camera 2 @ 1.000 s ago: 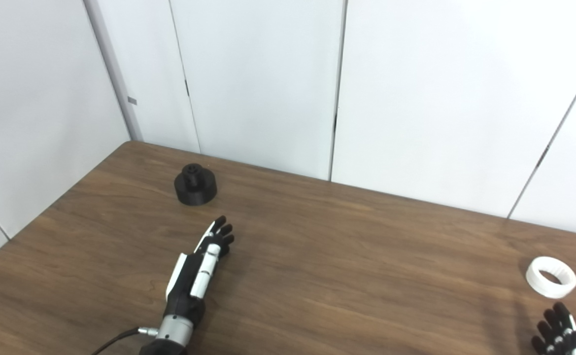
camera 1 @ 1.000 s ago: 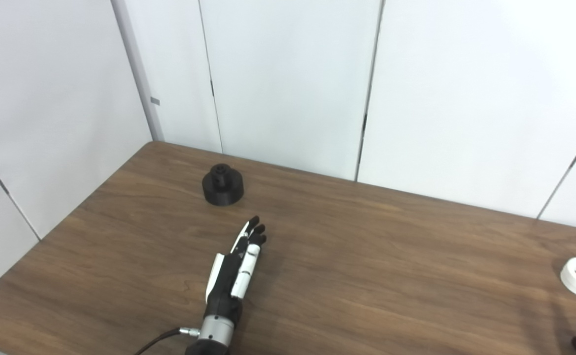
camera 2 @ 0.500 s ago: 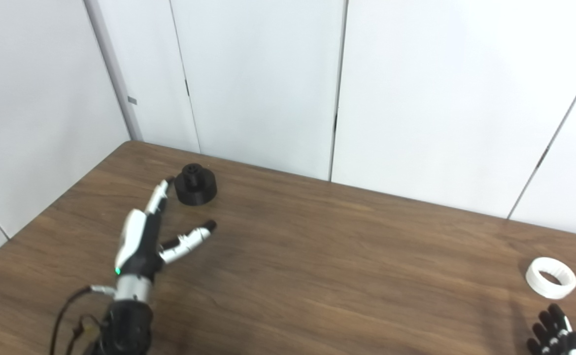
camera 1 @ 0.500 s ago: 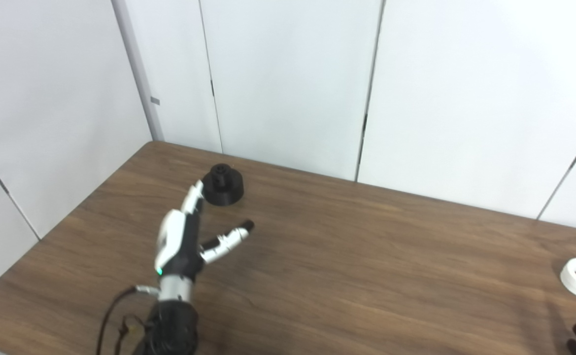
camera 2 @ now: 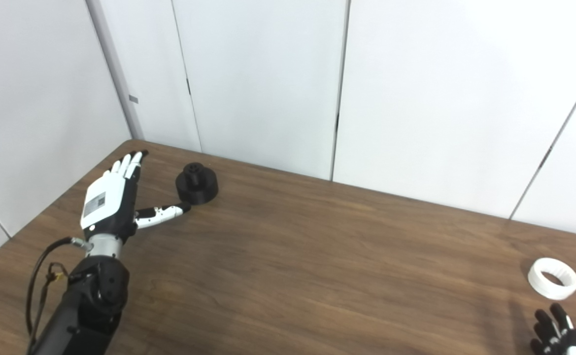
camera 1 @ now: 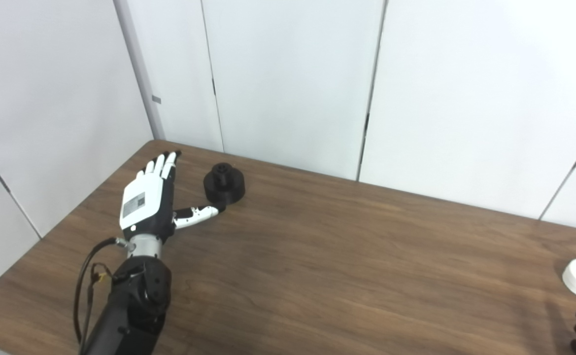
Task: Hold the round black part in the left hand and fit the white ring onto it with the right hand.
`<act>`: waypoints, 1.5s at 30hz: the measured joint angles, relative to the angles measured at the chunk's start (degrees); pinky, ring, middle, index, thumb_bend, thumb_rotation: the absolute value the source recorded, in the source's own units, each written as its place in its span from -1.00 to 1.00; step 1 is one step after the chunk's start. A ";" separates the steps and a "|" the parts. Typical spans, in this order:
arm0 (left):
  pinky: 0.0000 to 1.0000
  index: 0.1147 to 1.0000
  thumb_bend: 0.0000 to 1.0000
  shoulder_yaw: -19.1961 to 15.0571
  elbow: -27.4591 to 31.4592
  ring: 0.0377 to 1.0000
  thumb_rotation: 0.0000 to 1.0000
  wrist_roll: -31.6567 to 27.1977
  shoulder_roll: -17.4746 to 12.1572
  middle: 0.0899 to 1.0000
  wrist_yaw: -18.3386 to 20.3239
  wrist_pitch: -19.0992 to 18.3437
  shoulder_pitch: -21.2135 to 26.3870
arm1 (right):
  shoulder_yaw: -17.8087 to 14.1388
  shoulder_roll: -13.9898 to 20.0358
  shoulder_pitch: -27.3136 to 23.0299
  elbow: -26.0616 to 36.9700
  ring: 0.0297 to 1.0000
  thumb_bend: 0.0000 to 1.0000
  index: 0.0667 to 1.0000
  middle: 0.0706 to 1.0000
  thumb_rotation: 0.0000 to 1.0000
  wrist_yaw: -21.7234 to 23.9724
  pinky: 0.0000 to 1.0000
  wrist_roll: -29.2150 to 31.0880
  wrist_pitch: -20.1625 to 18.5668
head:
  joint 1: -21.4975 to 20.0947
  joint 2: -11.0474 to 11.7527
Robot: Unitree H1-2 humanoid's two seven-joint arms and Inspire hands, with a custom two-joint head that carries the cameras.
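The round black part (camera 1: 224, 183) stands on the wooden table (camera 1: 347, 256) near the far left corner, with a small boss on top. My left hand (camera 1: 151, 201) is open, raised, just left of the part; its fingers (camera 1: 162, 165) point away and its thumb tip sits by the part's near side. I cannot tell if it touches. The white ring (camera 2: 553, 278) lies flat near the table's right edge. Only the fingertips of my right hand (camera 2: 559, 330) show at the bottom right corner, below the ring, spread and holding nothing.
White wall panels (camera 1: 288, 84) stand close behind the table's far edge and along its left side. A black cable (camera 1: 86, 281) hangs by my left forearm.
My left hand has lifted off the table, turned its back to the camera and moved left and away, up beside the black part. The right hand has barely moved.
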State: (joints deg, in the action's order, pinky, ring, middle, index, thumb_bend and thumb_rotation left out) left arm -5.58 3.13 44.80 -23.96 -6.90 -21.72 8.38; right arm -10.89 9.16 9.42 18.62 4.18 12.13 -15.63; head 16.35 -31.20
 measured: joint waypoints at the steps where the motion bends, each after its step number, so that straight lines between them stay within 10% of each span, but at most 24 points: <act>1: 1.00 0.76 1.00 0.62 -1.75 1.00 0.22 0.06 -0.57 0.97 0.44 -0.16 0.73 | 0.13 0.00 -0.01 0.27 0.98 0.19 0.97 0.92 1.00 0.01 1.00 -0.01 0.01 | -0.26 -0.09; 30: 1.00 0.64 1.00 7.78 -34.54 1.00 0.13 -5.82 -4.01 0.93 -2.11 2.86 16.80 | 1.80 -0.20 0.46 5.52 1.00 0.04 1.00 1.00 1.00 -2.17 1.00 -2.22 -3.16 | -1.14 -1.05; 45: 1.00 0.67 1.00 10.19 -40.81 1.00 0.13 -8.93 -4.46 0.91 -3.96 4.55 21.62 | 2.30 -0.30 0.59 7.52 1.00 -0.13 1.00 1.00 1.00 -2.39 1.00 -2.44 -4.55 | -1.49 -1.23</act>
State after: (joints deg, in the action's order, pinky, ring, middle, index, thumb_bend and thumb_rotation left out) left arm 4.60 -37.68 35.88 -28.42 -10.85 -17.17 30.00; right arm -8.59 8.87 10.01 26.14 1.79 9.68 -20.18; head 14.85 -32.43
